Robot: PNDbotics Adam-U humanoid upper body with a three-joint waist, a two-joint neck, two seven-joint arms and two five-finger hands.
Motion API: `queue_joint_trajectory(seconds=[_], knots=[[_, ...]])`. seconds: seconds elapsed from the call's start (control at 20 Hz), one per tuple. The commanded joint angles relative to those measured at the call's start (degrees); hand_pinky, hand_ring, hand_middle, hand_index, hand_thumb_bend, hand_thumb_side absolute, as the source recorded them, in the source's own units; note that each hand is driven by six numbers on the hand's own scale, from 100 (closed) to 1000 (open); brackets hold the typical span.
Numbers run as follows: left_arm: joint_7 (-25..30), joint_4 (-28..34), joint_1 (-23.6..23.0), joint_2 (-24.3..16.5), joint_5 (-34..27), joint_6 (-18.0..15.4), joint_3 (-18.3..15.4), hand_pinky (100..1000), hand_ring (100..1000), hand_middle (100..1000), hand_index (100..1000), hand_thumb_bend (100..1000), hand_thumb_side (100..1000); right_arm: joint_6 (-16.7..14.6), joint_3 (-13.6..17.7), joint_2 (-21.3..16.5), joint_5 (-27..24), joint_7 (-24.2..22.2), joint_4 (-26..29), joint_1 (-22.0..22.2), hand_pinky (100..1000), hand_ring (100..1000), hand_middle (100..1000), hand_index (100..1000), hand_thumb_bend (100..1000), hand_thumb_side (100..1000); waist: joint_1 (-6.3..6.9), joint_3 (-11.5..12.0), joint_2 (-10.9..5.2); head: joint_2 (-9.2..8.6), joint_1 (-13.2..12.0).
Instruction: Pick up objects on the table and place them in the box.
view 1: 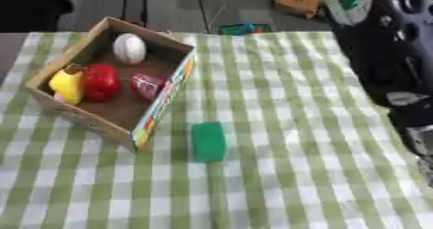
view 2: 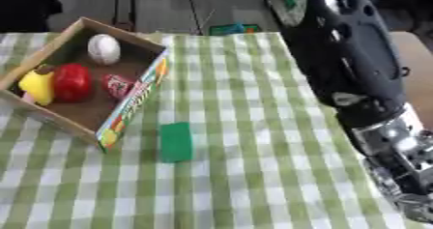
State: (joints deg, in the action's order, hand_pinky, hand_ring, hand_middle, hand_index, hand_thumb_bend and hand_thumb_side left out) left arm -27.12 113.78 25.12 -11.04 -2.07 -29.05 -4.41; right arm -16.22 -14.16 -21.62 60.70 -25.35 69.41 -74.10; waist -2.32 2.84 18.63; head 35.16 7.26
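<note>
Green block [view 1: 208,141] lies on the checked tablecloth [view 1: 287,126] beside the box [view 1: 161,108] (right arm's [view 2: 355,64] fingers unreadable).

Open brown cardboard box [view 1: 161,93] with a colourful printed side, set askew on a green-and-white checked tablecloth [view 1: 287,150]. Inside: white baseball [view 1: 129,48], glossy red rounded object [view 1: 101,81], yellow rounded object [view 1: 67,85], small red-and-white packet [view 1: 147,84]. Just beside the box's near corner, flat green rectangular block [view 1: 208,141]. Along the right edge, black robot arm [view 1: 397,54].
</note>
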Motion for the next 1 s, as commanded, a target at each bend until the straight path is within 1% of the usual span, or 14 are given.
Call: queue_joint_trajectory(seconds=[0.05,0.1,0.15,0.3,0.5,0.65,0.95,1.0], knots=[[0.2,0.8,0.4,-0.6,-0.1,0.0,0.2,726,618,711,751,100,1000,-1.0,-0.1,0.3,0.8,0.7,-2.2,-0.8,981,993,997,1000,540,888,0.21,0.2,-1.41,-0.58,0.1],[0.2,0.8,0.5,-0.6,0.0,0.1,0.2,726,618,711,751,100,1000,-1.1,-0.2,0.5,0.4,1.2,-2.6,-0.4,981,993,997,1000,540,888,0.24,0.2,-1.35,-0.71,0.0],[0.2,0.8,0.5,-0.5,0.0,0.1,0.2,727,618,710,751,100,1000,-1.0,-0.3,0.7,0.0,1.8,-2.8,0.0,984,998,989,1000,575,881,0.26,0.2,-1.30,-0.79,-0.1],[0.3,0.8,0.6,-0.4,0.1,0.1,0.2,727,618,710,751,100,1000,-0.5,-0.6,1.8,-0.6,3.4,-3.3,1.3,1000,1000,997,1000,598,878,0.41,0.3,-1.13,-1.04,-0.1],[0.4,0.8,0.7,-0.3,0.3,0.3,0.3,727,617,707,750,100,1000,-0.1,-0.9,3.2,0.0,3.6,-5.3,2.8,1000,1000,1000,1000,604,855,0.56,0.4,-0.95,-1.28,-0.1],[0.4,0.8,0.8,-0.2,0.3,0.3,0.3,727,616,706,749,100,1000,0.4,-0.5,4.1,0.5,3.7,-7.0,4.1,1000,1000,1000,1000,602,851,0.64,0.4,-0.79,-1.42,-0.2],[0.5,0.8,0.9,-0.1,0.3,0.4,0.2,728,616,705,749,100,1000,2.1,0.3,4.7,0.2,5.1,-8.5,7.1,1000,1000,1000,1000,631,837,0.69,0.4,-0.49,-1.64,-0.5],[0.5,0.8,0.9,-0.2,0.4,0.4,0.2,728,615,704,749,100,1000,2.0,0.4,4.6,-0.7,4.8,-8.3,7.9,1000,1000,1000,1000,696,810,0.66,0.4,-0.39,-1.67,-0.7]])
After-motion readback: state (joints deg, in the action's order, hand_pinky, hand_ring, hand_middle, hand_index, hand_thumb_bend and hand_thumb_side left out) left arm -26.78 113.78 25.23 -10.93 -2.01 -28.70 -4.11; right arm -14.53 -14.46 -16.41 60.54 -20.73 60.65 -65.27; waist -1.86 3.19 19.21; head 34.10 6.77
